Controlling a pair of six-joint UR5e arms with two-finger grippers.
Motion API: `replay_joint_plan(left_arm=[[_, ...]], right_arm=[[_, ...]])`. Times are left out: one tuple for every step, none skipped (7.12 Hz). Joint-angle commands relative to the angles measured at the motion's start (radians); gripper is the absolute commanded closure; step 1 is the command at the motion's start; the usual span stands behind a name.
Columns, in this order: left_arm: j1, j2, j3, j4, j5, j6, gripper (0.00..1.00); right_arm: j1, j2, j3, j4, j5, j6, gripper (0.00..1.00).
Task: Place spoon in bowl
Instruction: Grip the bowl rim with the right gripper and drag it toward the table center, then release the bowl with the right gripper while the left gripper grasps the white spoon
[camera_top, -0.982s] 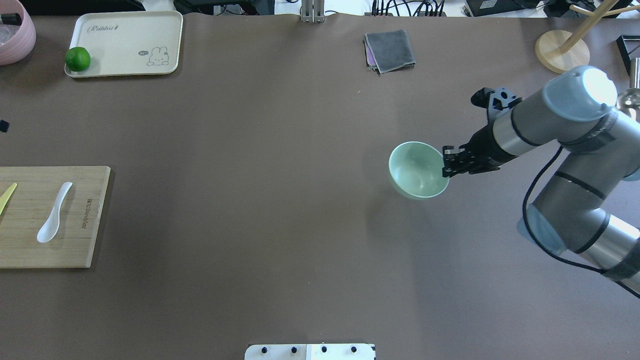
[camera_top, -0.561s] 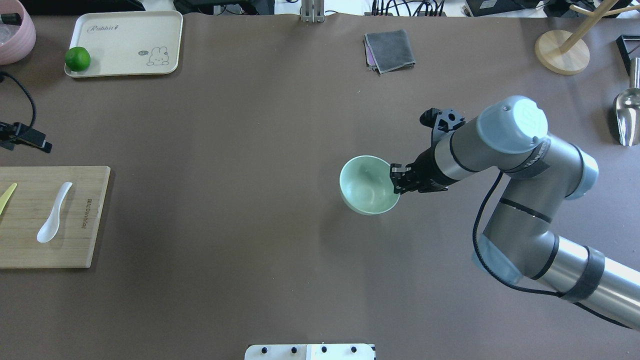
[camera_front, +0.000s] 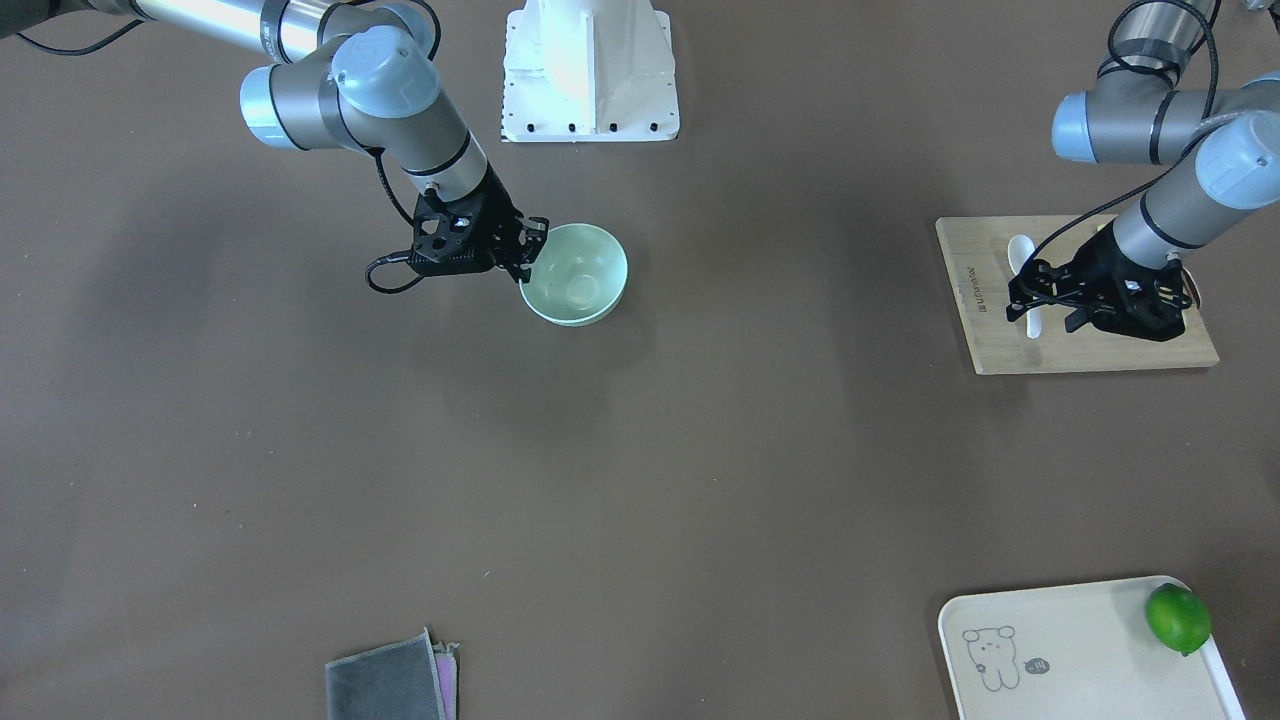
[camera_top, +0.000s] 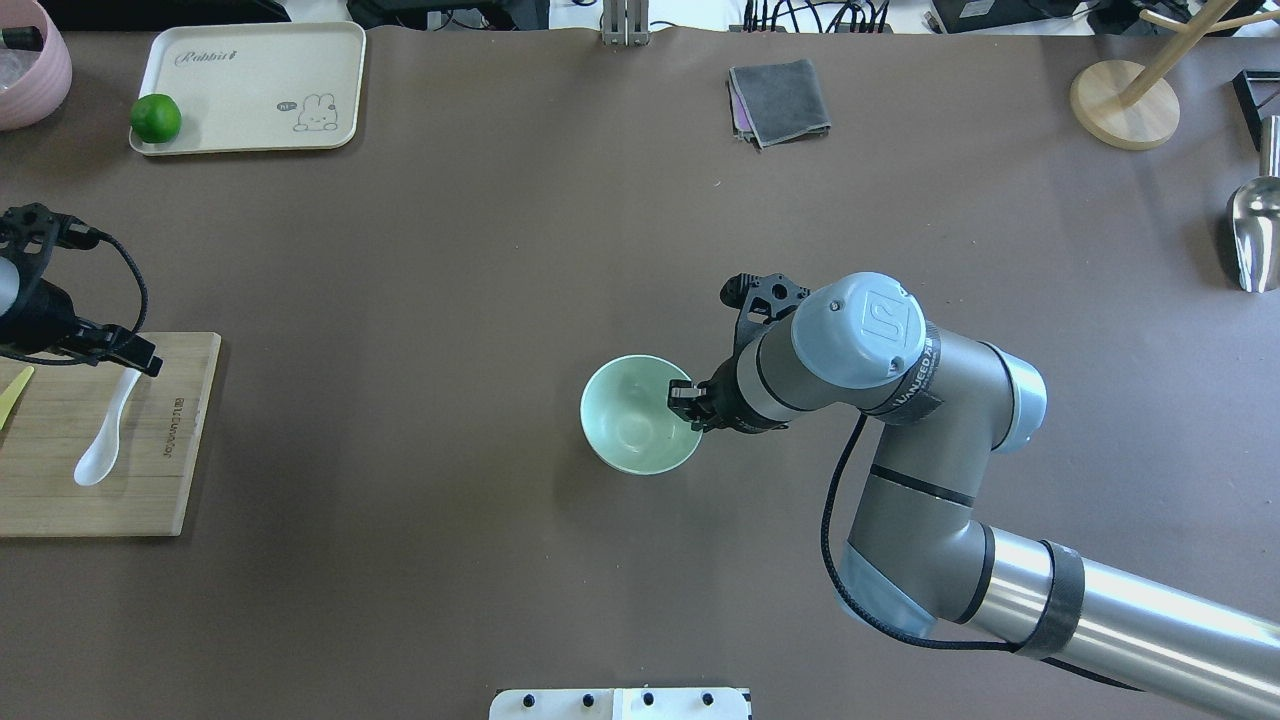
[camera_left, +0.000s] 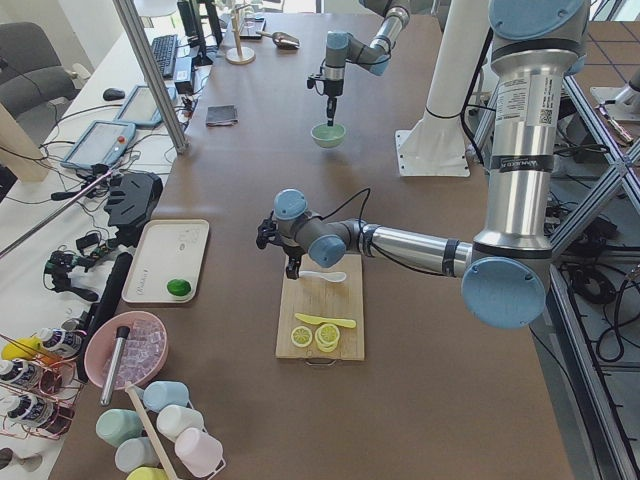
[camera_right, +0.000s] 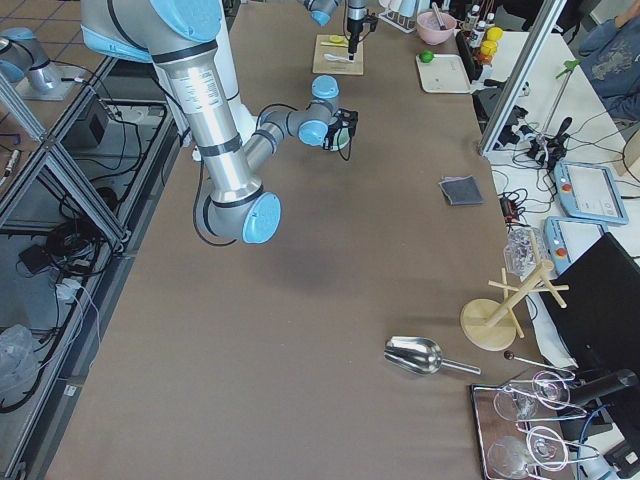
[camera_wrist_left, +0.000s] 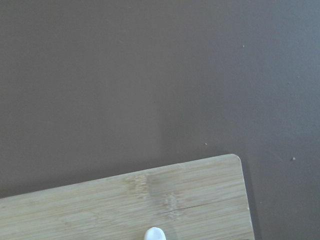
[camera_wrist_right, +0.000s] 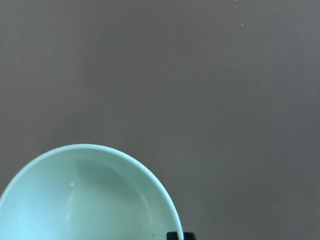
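Right arm: stretched over the table's middle, wrist bent down, right gripper (camera_top: 686, 398) at the right rim of the bowl (camera_top: 625, 425).
Right jaws: clamped on that rim.
Left arm: left gripper (camera_front: 1040, 305) points down over the handle of the spoon (camera_top: 98, 455).
Left jaws: wide open and empty.
Spoon: lying on the cutting board (camera_top: 150, 490) at the table's left end, well apart from the bowl.
Hidden: the left gripper covers part of the spoon's handle.

Mid-frame, the bowl (camera_top: 630, 425) is plain pale mint green. At left, the glossy white spoon (camera_top: 100, 457) lies on a tan, wood-grained board (camera_top: 165, 485). The table (camera_top: 400, 250) is plain brown.
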Motion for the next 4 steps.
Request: replay_joint_plan(left_arm=[[0.033, 0.013, 0.001, -0.007, 0.013, -0.001, 0.24], [0.038, 0.024, -0.004, -0.008, 0.013, -0.002, 0.26], [0.044, 0.03, -0.004, -0.01, 0.013, -0.001, 0.31], [0.047, 0.031, -0.004, -0.016, 0.013, -0.002, 0.47]], right_arm=[[-0.007, 0.008, -0.005, -0.01, -0.002, -0.003, 1.0], [-0.007, 0.011, -0.005, -0.012, -0.002, -0.003, 1.0], [-0.009, 0.011, -0.004, -0.012, -0.004, 0.0, 0.3], [-0.009, 0.011, 0.004, -0.014, -0.013, 0.0, 0.01]])
